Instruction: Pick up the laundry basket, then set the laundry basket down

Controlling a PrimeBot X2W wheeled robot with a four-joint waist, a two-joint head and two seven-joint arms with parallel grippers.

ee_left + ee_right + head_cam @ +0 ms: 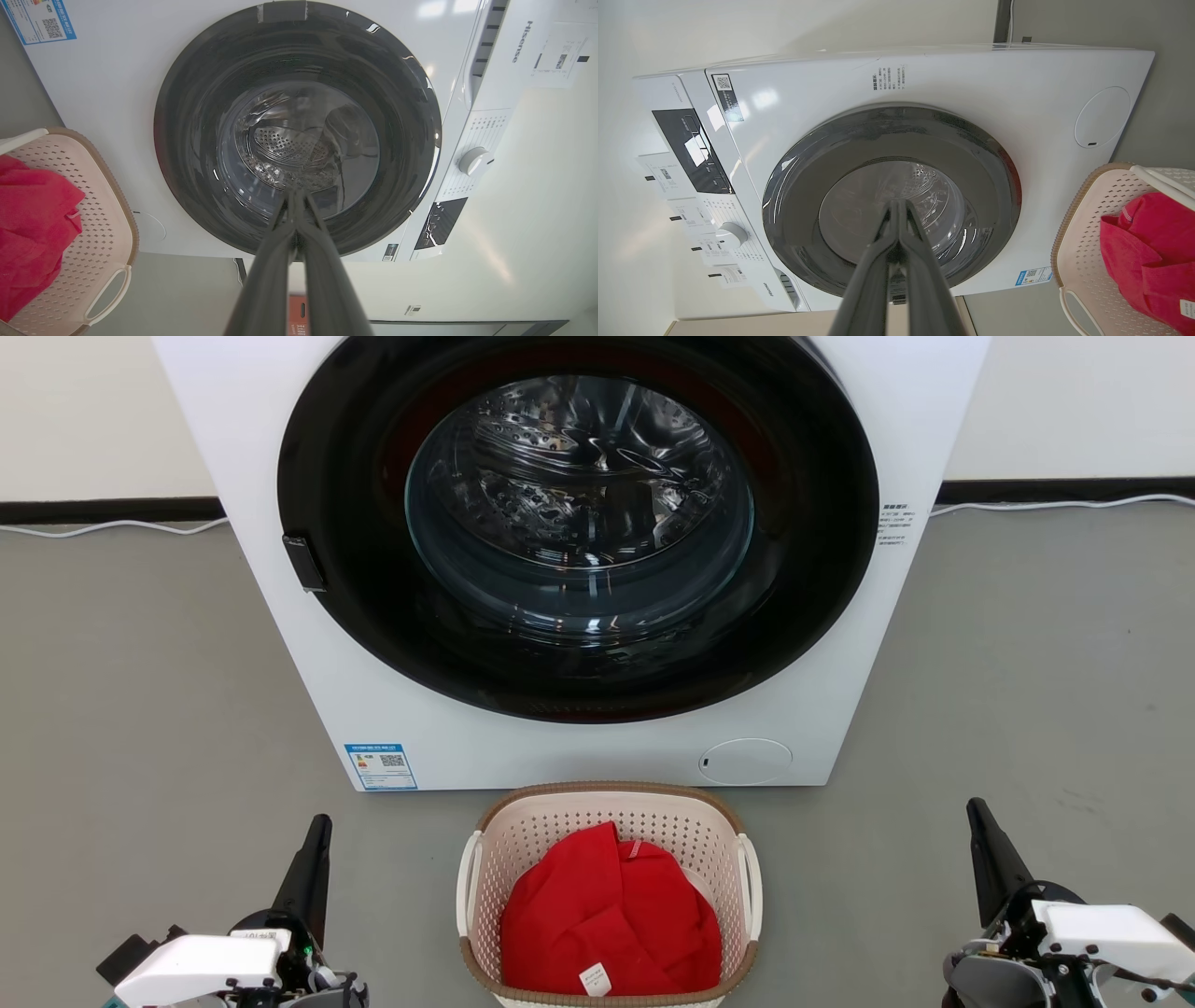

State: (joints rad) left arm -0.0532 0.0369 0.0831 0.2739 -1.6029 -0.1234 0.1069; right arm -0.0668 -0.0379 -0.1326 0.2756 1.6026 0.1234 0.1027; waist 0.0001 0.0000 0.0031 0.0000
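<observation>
The laundry basket (609,807) is cream-white with perforated walls, a brown rim and white loop handles. It stands on the floor at the bottom centre, just in front of the washing machine, with a red cloth (611,919) inside. The laundry basket (100,219) also sits at the left edge of the left wrist view, and the laundry basket (1087,242) at the right edge of the right wrist view. My left gripper (320,824) is shut and empty, well left of the basket. My right gripper (975,805) is shut and empty, well right of it.
A white front-loading washing machine (579,747) with a closed dark round door (579,523) stands directly behind the basket. Grey floor (140,709) stretches to both sides. A white cable (1064,506) runs along the dark skirting at the back wall.
</observation>
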